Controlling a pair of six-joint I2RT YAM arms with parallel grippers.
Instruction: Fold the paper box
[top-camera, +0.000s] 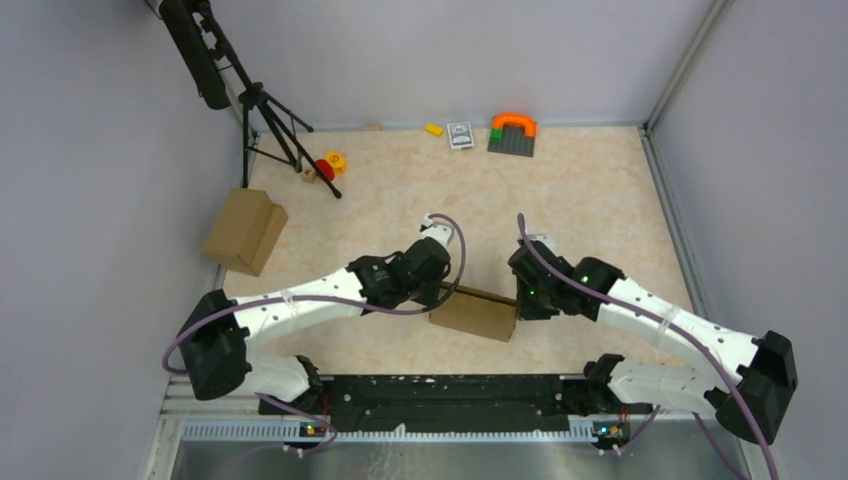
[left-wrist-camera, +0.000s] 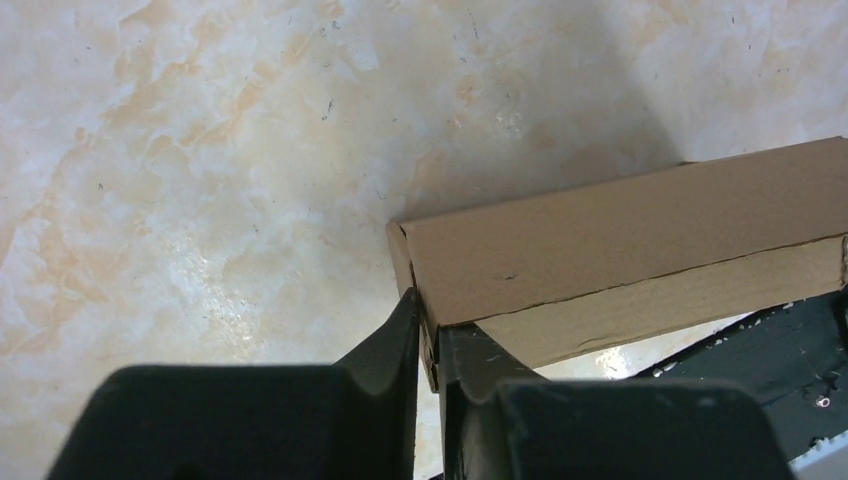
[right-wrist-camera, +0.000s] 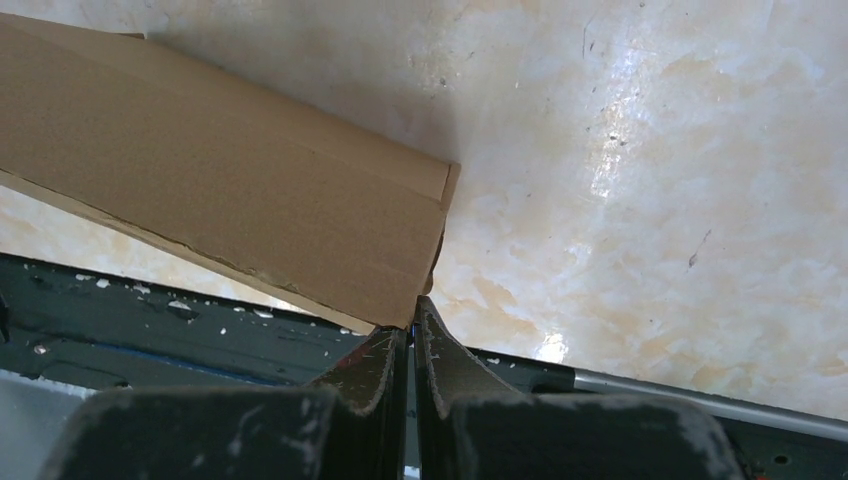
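With left gripper (left-wrist-camera: 428, 322) barely open, pinching an end wall of the paper box (left-wrist-camera: 620, 240) (on the table (top-camera: 600, 200), near middle) and right gripper (right-wrist-camera: 412, 318) closed on its other corner, could skew or crush it by uneven pushing.

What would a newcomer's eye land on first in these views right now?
The paper box, a shallow brown carton lying centre front, with the left gripper pinching one end and the shut right gripper pinching the opposite corner. Next, a bulkier brown carton at the left side and an orange arch at the far side.
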